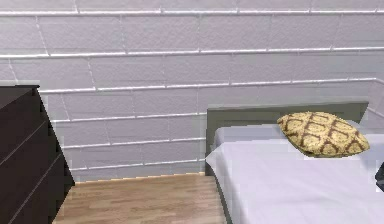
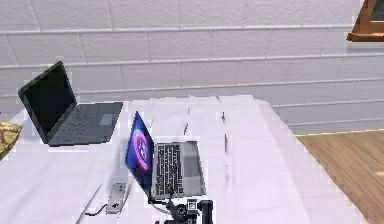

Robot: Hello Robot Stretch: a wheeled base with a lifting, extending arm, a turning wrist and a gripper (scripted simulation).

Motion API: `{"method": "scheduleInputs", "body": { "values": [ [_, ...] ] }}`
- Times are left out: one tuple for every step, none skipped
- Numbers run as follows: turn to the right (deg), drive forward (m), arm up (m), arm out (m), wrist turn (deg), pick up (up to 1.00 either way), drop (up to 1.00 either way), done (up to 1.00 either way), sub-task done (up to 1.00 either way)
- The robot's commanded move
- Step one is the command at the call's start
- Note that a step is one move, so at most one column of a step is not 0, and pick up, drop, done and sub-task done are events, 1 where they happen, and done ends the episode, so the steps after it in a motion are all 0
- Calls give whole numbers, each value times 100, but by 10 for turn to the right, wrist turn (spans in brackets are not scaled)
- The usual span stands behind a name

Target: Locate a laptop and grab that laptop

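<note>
Gripper: the gripper (image 2: 183,209) sits at the arm side view's bottom edge, near the middle. Whether its fingers are spread or pressed together cannot be told, nor whether it holds anything, as a laptop lies on the bed right behind it.
Lit laptop: the lit laptop (image 2: 165,165) lies on the white bed (image 2: 260,150), just above the gripper in the picture.
Facing: its lid stands on the left, the purple screen faces the picture's right, and the grey keyboard half lies to the right.
Long axis: its hinge line runs roughly up and down the picture.
Dark laptop: the dark laptop (image 2: 72,110) lies farther up and left on the same bed, well apart from the lit one. Its black screen is raised on the left, with the hinge slanted.
Beside: a small white oblong thing (image 2: 116,195) lies just left of the lit laptop's near corner.
Around: a patterned yellow pillow (image 2: 5,140) is at the left edge, a framed picture (image 2: 368,25) at the top right, and wood floor (image 2: 350,170) to the right of the bed.
Forward view: a dark dresser (image 1: 25,150) stands at the left, and a grey headboard (image 1: 250,115) stands against the pale block wall (image 1: 150,70).
</note>
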Motion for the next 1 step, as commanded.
{"method": "scheduleInputs", "body": {
  "values": [
    [0,0,10,0,0,0,0,0,0]
  ]
}}
